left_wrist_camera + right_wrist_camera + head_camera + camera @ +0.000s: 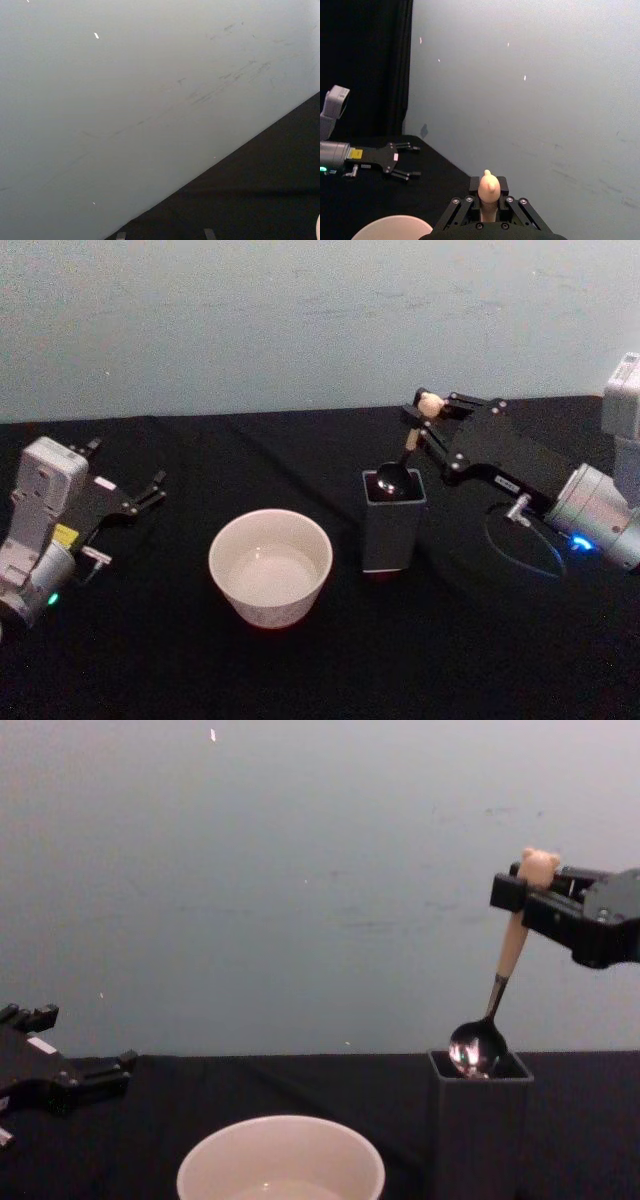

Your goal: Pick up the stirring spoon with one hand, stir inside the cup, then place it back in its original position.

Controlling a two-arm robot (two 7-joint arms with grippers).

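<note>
My right gripper (425,410) is shut on the top of the stirring spoon (410,445), just under its bear head. The spoon (512,945) hangs tilted, its shiny bowl at the mouth of the dark grey square holder (393,535), about level with the rim in the chest view. The right wrist view has the bear head between the shut fingers (507,210). Left of the holder (480,1130) stands the cream cup (265,608), with its rim (300,1122) low in the chest view. My left gripper (122,468) rests open at the far left, away from both.
A black cloth (320,670) covers the table, which ends at a pale grey wall (300,320) just behind the holder. There is open cloth between the cup and the left arm. The right arm's grey body (600,505) lies to the right of the holder.
</note>
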